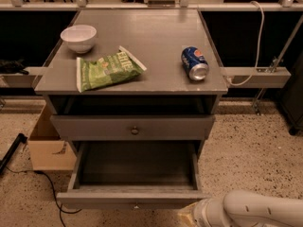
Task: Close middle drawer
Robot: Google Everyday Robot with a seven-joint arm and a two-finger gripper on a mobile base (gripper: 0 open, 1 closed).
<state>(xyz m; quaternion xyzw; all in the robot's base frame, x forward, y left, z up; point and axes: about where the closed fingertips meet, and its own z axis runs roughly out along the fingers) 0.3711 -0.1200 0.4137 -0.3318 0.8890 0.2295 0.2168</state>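
- Middle drawer [137, 169]: pulled well out from the grey cabinet toward the near side. Its interior is in full view from above, with the floor of the drawer bare.
- The flat front of this drawer lies along the near edge of the view. A small round knob [136, 205] sits at its centre, only partly seen.
- Top drawer [135, 126]: directly above and behind the open one, with its front further back. It has one round knob at centre and a dark gap between it and the tabletop.
- Gripper [189, 215]: at the near right corner of the view, on the end of a white arm [258, 211] that comes in from the right.
- The gripper is just beside the right end of the middle drawer's front. I cannot tell whether it touches the front.
- Only a pale tan tip shows, so I cannot tell whether the pincer is spread or pressed together.
- Tabletop [156, 32]: grey and flat, carrying three items.
- White bowl [78, 38]: upright at the far left of the top.
- Green snack bag [106, 70]: lying flat, near left, just in front of the bowl.
- Blue soda can [194, 63]: on its side at the right, with its silver end facing the near side. It is well apart from the bag.
- Cardboard box [47, 143]: on the speckled floor, against the cabinet's left side.
- Black cable [49, 189]: runs across the floor in front of the box.
- White cable [256, 37]: hangs at the right, beyond the cabinet.
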